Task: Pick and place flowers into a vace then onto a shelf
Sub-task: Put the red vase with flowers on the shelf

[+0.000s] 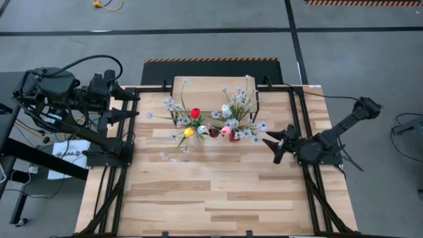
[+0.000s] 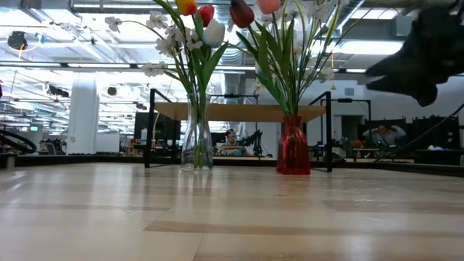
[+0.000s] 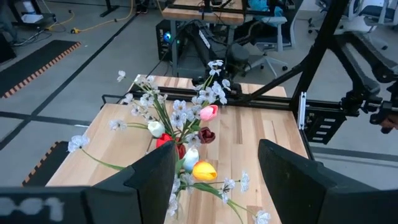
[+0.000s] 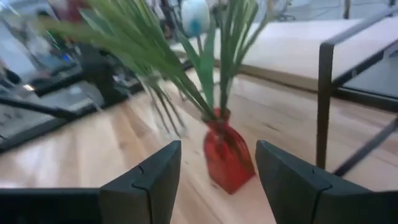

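Wide workshop hall behind a plank wooden tabletop [image 1: 198, 192]. Flowers [image 2: 210, 32] already standing in a clear vase [image 2: 196, 141] and a red vase [image 4: 227, 158], both on the table in front of the shelf [image 2: 239, 112]. Judged step: lifting a vase onto the shelf. Right gripper [image 4: 217, 180] low, facing the red vase, fingers apart and empty; next, closing in around the glass. Left gripper [image 3: 217, 180] raised by its base, fingers apart, empty.

The left arm is folded back at the table's far left corner, its left gripper [image 3: 214, 180] open and empty. The right arm reaches in from the right edge, elbow bent; the right gripper [image 1: 272, 147] looks open, empty, held low.
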`<state>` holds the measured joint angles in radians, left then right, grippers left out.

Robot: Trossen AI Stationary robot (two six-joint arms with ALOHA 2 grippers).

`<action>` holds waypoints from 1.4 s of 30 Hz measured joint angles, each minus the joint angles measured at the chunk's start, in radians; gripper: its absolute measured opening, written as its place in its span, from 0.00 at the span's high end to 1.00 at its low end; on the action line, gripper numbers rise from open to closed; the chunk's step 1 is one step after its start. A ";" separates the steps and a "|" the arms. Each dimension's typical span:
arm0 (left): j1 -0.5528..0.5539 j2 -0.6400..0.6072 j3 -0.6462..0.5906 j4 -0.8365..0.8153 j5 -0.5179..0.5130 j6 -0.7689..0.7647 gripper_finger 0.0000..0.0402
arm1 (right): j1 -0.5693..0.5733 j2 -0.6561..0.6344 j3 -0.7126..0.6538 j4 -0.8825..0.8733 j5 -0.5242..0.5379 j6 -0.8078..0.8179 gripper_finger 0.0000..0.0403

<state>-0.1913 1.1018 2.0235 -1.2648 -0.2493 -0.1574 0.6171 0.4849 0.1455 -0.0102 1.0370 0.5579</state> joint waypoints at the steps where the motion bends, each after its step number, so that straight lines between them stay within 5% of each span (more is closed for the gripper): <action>1: 0.000 0.000 0.000 0.000 0.000 0.000 0.45 | -0.017 0.034 0.000 0.009 -0.010 0.000 0.51; 6: 0.000 0.000 0.000 0.000 0.000 -0.005 0.45 | -0.099 0.188 -0.001 0.135 -0.034 0.050 0.54; 11: 0.000 0.000 0.000 -0.001 0.000 -0.006 0.45 | -0.164 0.319 -0.001 0.272 -0.152 -0.014 0.56; 25: 0.000 0.000 0.000 -0.001 0.000 -0.012 0.45 | -0.244 0.620 -0.001 0.582 -0.254 -0.158 0.56; 42: 0.000 -0.059 0.000 0.004 0.018 -0.039 0.45 | -0.264 0.681 0.036 0.643 -0.253 -0.157 0.56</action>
<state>-0.1913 1.0426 2.0235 -1.2611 -0.2312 -0.1960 0.3527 1.1664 0.1815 0.6327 0.7841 0.4012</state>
